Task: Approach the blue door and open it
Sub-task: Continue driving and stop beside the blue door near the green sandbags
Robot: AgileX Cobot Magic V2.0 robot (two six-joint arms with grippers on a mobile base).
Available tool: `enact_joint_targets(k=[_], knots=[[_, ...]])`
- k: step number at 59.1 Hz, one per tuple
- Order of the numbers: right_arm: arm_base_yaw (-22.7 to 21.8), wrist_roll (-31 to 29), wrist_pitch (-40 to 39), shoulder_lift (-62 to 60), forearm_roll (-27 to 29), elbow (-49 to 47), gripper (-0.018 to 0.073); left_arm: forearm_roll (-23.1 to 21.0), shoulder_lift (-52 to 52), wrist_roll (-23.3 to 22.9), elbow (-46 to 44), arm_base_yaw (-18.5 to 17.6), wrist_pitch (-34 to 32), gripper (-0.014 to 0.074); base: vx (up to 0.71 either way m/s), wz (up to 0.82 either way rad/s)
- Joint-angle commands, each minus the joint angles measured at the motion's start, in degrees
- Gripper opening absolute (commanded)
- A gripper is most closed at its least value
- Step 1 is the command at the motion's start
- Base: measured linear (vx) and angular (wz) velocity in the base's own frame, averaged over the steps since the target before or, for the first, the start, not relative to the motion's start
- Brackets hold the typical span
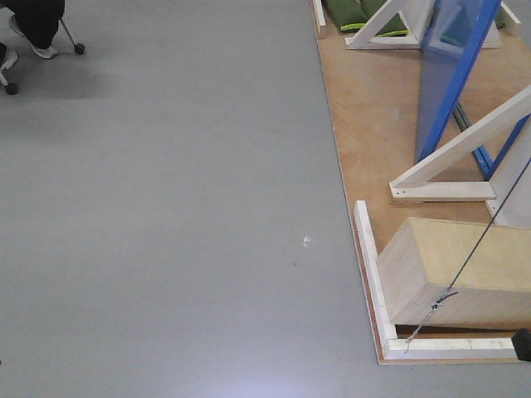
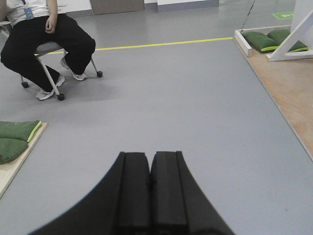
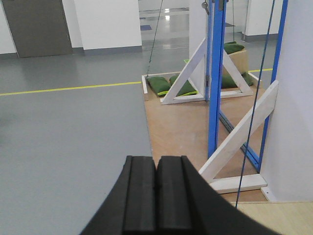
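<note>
The blue door (image 1: 441, 83) stands on a wooden platform (image 1: 365, 108) at the upper right of the front view, held between white diagonal braces (image 1: 460, 153). In the right wrist view the door (image 3: 215, 78) shows nearly edge-on, ahead and to the right, with a bit of metal hardware at its top edge; the lever handle is not clearly visible. My right gripper (image 3: 156, 159) is shut and empty, over the grey floor beside the platform edge. My left gripper (image 2: 150, 155) is shut and empty, pointing across open grey floor. Neither gripper touches the door.
A person on a wheeled chair (image 2: 46, 46) sits at the far left. Green sandbags lie at the left (image 2: 17, 137) and on the platform (image 3: 161, 84). A pale wooden box (image 1: 460, 274) with a cable sits on the platform's near corner. A white wall panel (image 3: 296, 98) stands at the right.
</note>
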Motion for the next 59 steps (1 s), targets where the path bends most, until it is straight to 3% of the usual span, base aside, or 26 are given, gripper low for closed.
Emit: enact_joint_targets(k=[1, 59], knots=[[0.0, -0.1, -4.7, -1.0, -0.7, 1.2, 0.0002, -0.3, -1.0, -0.1, 0.7, 0.1, -4.6, 0.0070, 0.26, 0.04], [0.0, -0.1, -4.7, -1.0, -0.7, 1.2, 0.0002, -0.3, -1.1, -0.1, 0.6, 0.1, -4.6, 0.0070, 0.32, -0.02]])
